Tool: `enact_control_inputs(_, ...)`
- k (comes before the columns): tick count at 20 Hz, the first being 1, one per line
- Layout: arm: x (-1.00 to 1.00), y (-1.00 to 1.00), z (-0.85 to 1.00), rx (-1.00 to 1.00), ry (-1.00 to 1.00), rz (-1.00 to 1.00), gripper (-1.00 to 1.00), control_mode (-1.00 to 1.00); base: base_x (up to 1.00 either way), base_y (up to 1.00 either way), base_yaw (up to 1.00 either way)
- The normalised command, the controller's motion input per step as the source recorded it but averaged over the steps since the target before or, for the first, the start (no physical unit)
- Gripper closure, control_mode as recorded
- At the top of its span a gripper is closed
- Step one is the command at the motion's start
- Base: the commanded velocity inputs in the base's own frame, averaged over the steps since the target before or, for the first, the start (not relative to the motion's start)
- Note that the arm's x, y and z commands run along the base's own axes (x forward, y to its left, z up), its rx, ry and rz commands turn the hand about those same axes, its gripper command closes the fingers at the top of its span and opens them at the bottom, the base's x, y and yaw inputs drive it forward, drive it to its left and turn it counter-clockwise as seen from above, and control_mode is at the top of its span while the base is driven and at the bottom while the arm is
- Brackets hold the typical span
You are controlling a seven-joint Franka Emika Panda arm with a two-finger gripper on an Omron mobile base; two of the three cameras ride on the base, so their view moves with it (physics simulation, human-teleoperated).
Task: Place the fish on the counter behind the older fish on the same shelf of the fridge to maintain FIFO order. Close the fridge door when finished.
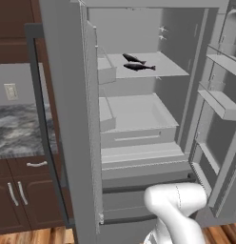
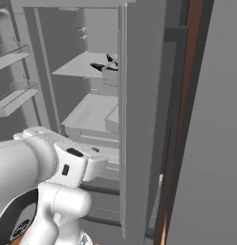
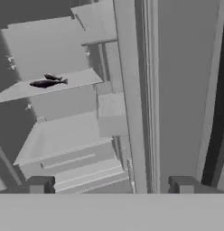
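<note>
Both fish lie now on the same upper shelf (image 1: pixel 162 66) of the fridge (image 1: pixel 139 28). One fish (image 1: pixel 133 58) is deeper in, near the back wall, and the other, which I judge to be the older fish (image 1: pixel 139 67), lies just in front of it, closer to the shelf edge. They are near each other; I cannot tell if they touch. In the hand view the same pair is seen, the rear one partly hidden behind the front one.

The pincer (image 3: pixel 111 184) is spread wide and holds nothing; its two dark tips stand well apart at the bottom of the hand view, well back from the shelf and pointing toward the fridge interior and the edge of a door.

So the placing part seems to be done, and in the right order, as far as I can judge. What is left is the doors: the left door (image 1: pixel 67 119) and the right door (image 1: pixel 224 95) both stand open. The marbled surface (image 1: pixel 17 128) beside the fridge carries no fish.
</note>
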Motion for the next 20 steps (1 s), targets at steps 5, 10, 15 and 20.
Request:
enact_control_inputs(5,-0.69,-1.0,-0.05,0.58,0.0,-0.33,-1.0,-1.0,0.0,0.0,0.0)
enact_control_inputs(10,-0.06,-1.0,-0.21,0.73,0.0,-0.4,-1.0,-1.0,0.0,0.0,0.0)
enact_control_inputs(15,0.04,-1.0,-0.47,0.58,-0.14,-0.19,-1.0,-1.0,0.0,0.0,0.0)
enact_control_inputs(20,0.44,-0.66,-0.52,0.51,-0.16,-0.07,-1.0,-1.0,0.0,0.0,0.0)
